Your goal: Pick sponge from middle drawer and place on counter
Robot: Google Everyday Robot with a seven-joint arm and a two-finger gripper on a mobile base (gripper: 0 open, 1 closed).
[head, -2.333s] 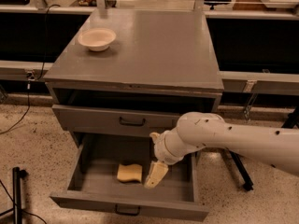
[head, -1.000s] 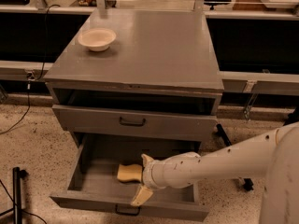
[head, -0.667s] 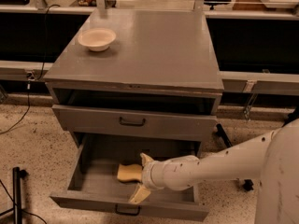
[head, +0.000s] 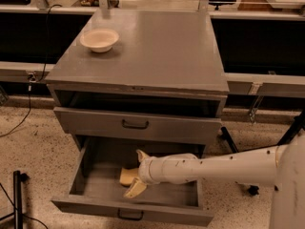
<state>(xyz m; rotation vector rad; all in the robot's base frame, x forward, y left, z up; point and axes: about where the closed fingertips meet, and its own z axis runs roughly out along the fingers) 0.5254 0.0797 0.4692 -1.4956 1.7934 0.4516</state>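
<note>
A: Big stuff first?
B: Tabletop, the goal spot, holds a bowl. Drawer is pulled out so the arm can reach in.
A: End effector?
B: Low in the drawer, fingers apart either side of the sponge. Probably lined up to pinch. Sponge lies on the drawer floor, unlifted.

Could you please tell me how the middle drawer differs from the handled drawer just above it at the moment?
The middle drawer is pulled out with its inside showing; the upper drawer is pushed in, with only its front showing. The middle drawer holds the sponge and the gripper, which is open with a finger on either side of the sponge; the upper drawer's contents are hidden. Both are wide and grey, with a small dark handle.
</note>
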